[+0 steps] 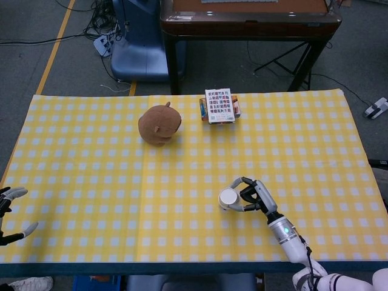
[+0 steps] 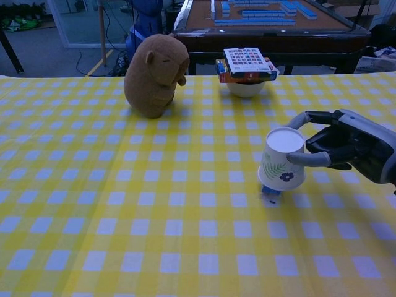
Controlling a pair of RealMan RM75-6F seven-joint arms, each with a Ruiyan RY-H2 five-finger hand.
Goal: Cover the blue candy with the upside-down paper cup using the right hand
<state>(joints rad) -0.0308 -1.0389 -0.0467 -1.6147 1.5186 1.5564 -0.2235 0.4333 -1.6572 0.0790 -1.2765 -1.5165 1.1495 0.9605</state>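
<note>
Overhead, a yellow checked tablecloth (image 1: pixel 91 182) covers the table; right hand (image 2: pixel 346 145) grasps the paper cup (image 2: pixel 281 159).

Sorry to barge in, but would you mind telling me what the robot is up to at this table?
The right hand holds an upside-down paper cup over the blue candy. The cup is tilted, its rim nearly down on the yellow checked cloth, and a bit of candy shows under its edge, so the cover is not finished. The left hand rests open at the table's far left edge, holding nothing.
</note>
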